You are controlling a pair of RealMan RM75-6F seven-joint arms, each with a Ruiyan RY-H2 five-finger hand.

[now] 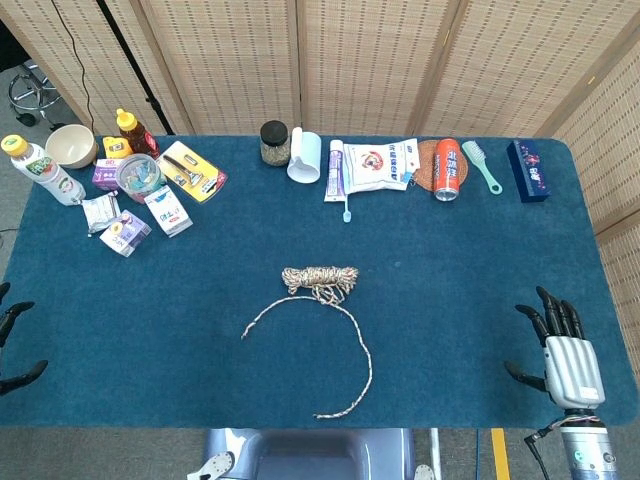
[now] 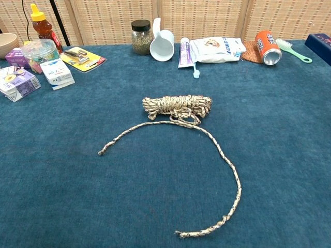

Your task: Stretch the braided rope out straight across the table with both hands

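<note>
A beige braided rope lies mid-table as a small coiled bundle (image 1: 320, 278) (image 2: 177, 106). Two loose tails curve out from the bundle: a short one ends at the left (image 1: 244, 334) (image 2: 100, 152), a longer one arcs right and ends near the front edge (image 1: 320, 415) (image 2: 180, 234). My right hand (image 1: 565, 355) hovers over the table's front right corner, fingers spread, holding nothing, far from the rope. Only the dark fingertips (image 1: 18, 342) of my left hand show at the left edge of the head view, apart and empty. The chest view shows neither hand.
Along the back stand a jar (image 1: 274, 142), white cup (image 1: 306, 156), toothpaste tube (image 1: 336, 171), pouch (image 1: 378, 163), orange can (image 1: 447, 168), green brush (image 1: 482, 165) and dark box (image 1: 528, 170). Back left holds a bottle (image 1: 37, 168), bowl (image 1: 70, 146), sauce bottle (image 1: 133, 131) and small packets (image 1: 168, 210).
</note>
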